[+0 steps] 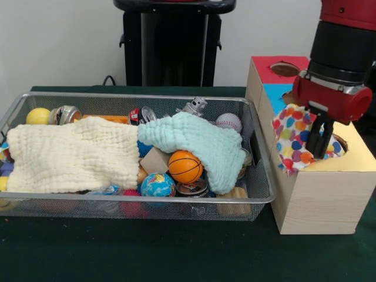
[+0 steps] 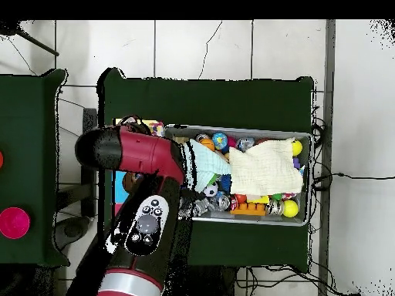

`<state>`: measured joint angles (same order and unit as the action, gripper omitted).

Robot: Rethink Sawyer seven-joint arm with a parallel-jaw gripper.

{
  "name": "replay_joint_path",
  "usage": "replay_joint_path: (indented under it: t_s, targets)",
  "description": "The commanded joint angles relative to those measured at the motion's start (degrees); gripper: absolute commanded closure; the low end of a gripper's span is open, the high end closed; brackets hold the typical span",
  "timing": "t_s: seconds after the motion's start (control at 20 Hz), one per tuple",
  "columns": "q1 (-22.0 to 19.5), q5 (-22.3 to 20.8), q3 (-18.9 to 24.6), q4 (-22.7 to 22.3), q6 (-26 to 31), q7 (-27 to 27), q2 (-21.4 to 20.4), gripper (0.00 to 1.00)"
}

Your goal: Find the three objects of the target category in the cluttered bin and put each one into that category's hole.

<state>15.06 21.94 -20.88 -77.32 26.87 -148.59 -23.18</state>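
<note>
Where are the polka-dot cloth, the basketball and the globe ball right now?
polka-dot cloth [image 1: 289, 134]: front view, on the spotted fabric left of the fingers.
basketball [image 1: 185, 166]: front view, middle of the orange ball.
globe ball [image 1: 157, 185]: front view, middle of its blue face.

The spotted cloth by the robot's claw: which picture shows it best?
The front view. There the spotted cloth shows plainly, draped over the wooden box's top edge, with the gripper right at it. In the overhead view the arm covers that spot, so the cloth cannot be made out.
</note>
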Motion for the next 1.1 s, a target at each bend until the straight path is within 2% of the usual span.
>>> replay_joint_path:
  t_s: [0.05, 0.2, 0.35, 0.45, 0.6, 0.85, 1.1]
  targets:
    - [-2.94, -4.95, 10.53, -8.21, -5.08, 2.01, 1.83, 1.00]
    - [-4.27, -5.91, 12.87, -8.29, -5.29, 2.62, 2.60, 1.00]
    - [-3.29, -7.21, 12.27, -5.20, -2.18, 2.68, 5.01, 1.00]
    - [-0.73, -7.18, 9.98, -2.61, -0.44, -0.10, 6.81, 1.00]
    - [0.88, -4.90, 10.19, -1.39, 1.33, -4.00, 7.64, 1.00]
    - [2.24, -2.06, 11.06, -2.05, 5.10, -7.43, 6.09, 1.00]
    - [2.31, -3.15, 10.88, -3.64, 4.17, -5.35, 5.99, 1.00]
